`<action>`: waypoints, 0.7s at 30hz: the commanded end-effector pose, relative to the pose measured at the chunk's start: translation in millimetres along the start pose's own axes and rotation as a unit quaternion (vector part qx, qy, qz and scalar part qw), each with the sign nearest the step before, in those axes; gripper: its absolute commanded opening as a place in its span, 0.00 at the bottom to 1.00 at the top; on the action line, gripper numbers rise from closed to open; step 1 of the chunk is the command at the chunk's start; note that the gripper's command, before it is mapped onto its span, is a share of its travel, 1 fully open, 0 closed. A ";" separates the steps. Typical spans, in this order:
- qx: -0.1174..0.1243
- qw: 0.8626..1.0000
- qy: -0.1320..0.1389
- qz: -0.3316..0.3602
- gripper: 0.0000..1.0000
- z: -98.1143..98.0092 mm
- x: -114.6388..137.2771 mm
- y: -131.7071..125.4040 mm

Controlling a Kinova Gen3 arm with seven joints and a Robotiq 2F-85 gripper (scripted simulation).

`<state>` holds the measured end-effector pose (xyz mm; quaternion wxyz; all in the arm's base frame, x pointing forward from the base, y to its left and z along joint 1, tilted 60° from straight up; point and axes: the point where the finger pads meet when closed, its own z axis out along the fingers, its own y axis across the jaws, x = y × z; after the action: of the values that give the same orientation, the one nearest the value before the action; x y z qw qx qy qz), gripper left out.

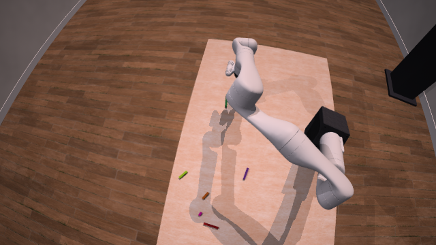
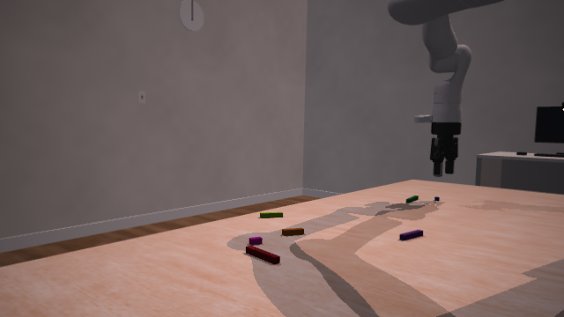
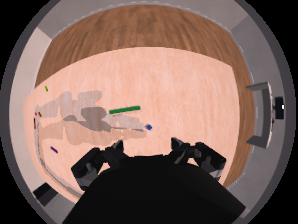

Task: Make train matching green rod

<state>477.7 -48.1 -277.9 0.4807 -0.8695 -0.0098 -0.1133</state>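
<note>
My gripper hangs open and empty, high above the far end of the table; its fingers show in the wrist view. Below it lie the green rod and a small blue rod, a little apart. In the top view only one end of the green rod shows beside the arm. Nearer the front lie the purple rod, the lime rod, the orange rod, a magenta rod and the red rod, all apart from each other.
The arm's black base stands at the table's right edge. A desk with a monitor stands beyond the table. The lime rod lies near the table's left edge.
</note>
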 end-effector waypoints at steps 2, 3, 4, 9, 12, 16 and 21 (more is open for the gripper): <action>0.003 1.000 0.001 -0.003 1.00 -1.8 0.2 -2.5; 0.003 1.000 0.001 -0.003 1.00 -1.8 0.2 -2.5; 0.003 1.000 0.001 -0.003 1.00 -1.8 0.2 -2.5; 0.004 1.000 0.001 -0.003 1.00 -1.8 1.0 -4.5; 0.003 1.000 0.005 -0.008 1.00 -3.1 8.2 -10.7; 0.003 1.000 0.015 -0.022 1.00 -6.8 29.2 -30.6; 0.003 0.999 0.026 -0.039 1.00 -10.5 51.2 -54.4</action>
<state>505.4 -30.7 -231.3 0.4863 -0.8619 -0.0259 -0.1415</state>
